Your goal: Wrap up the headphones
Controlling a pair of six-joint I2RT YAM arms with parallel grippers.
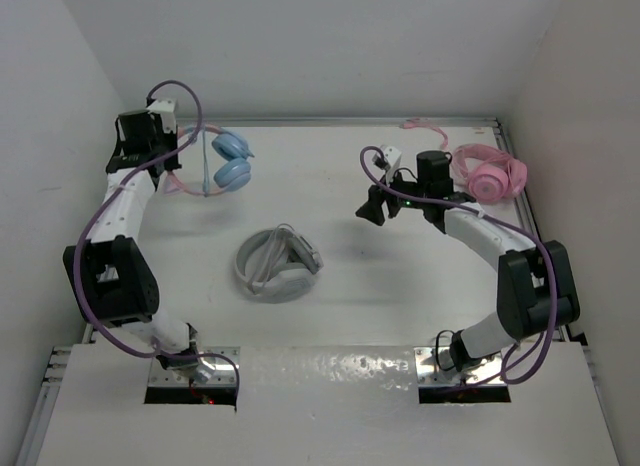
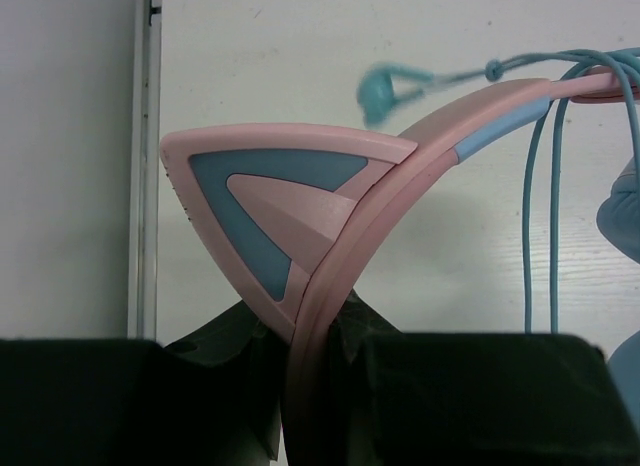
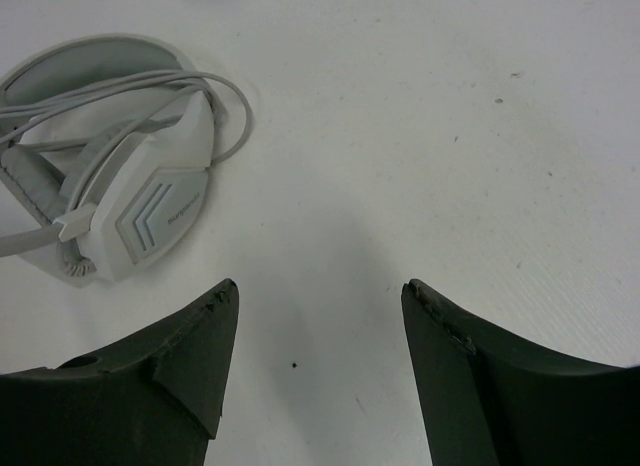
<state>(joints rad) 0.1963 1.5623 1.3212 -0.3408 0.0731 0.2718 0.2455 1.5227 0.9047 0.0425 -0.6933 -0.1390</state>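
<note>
While left gripper (image 2: 305, 346) pinches headphones (image 1: 232, 171) by pink headband (image 2: 335, 276) at far-left of table (image 1: 400, 286), we note right gripper (image 3: 318, 291) open, empty, mid-table; cable (image 2: 529, 236) hangs off band, leftward of right gripper, well apart.

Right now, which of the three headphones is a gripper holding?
The blue-cupped cat-ear headphones, far left: the left gripper clamps their pink headband. The white-grey headphones and all-pink headphones lie free.
</note>
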